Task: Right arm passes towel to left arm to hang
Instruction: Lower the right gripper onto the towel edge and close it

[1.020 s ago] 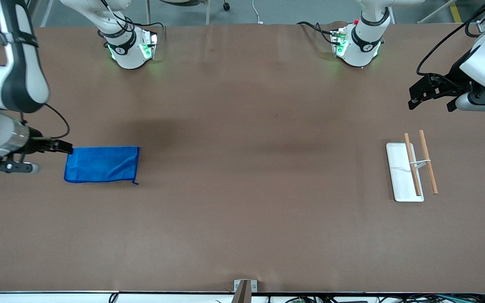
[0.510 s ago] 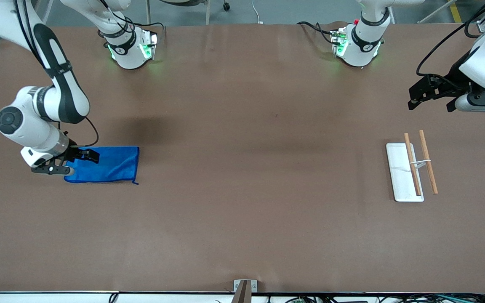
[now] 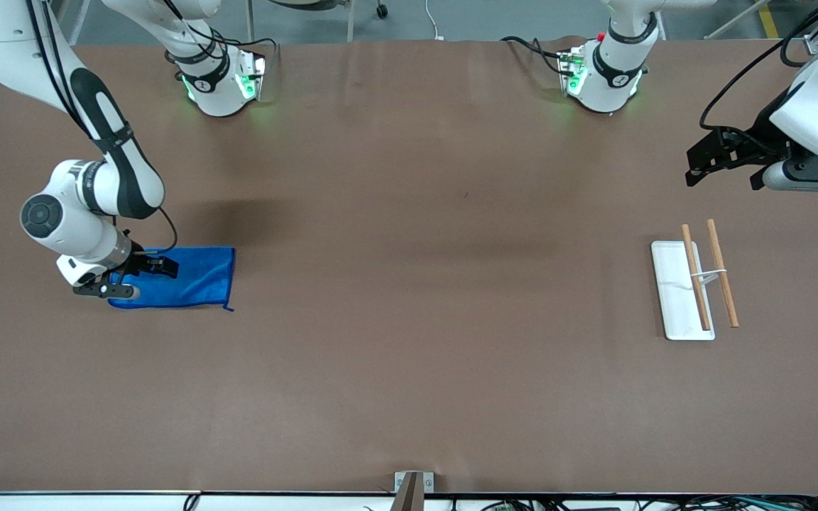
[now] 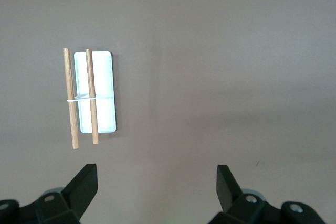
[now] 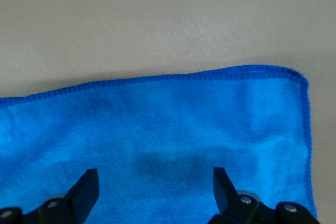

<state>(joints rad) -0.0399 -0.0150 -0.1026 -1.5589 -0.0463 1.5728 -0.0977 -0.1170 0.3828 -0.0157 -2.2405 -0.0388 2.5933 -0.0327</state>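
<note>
The bright blue towel (image 3: pixel 192 280) lies flat on the brown table toward the right arm's end. My right gripper (image 3: pixel 157 270) is open, low over the towel's end toward the right arm's end of the table, and hides that end in the front view. In the right wrist view the towel (image 5: pixel 157 124) fills the frame under the open gripper (image 5: pixel 153 178), with a hemmed edge and corner showing. My left gripper (image 3: pixel 721 181) is open and empty, waiting above the table at the left arm's end; it also shows in the left wrist view (image 4: pixel 156 174).
A white tray (image 3: pixel 672 284) with two wooden rods (image 3: pixel 723 273) held by a white clip stands toward the left arm's end, also in the left wrist view (image 4: pixel 105 93). The arm bases (image 3: pixel 217 85) stand along the table's edge farthest from the front camera.
The right arm has swung in from the table's end, and its gripper has moved from the towel's edge to over the towel's end. The left arm has barely moved.
</note>
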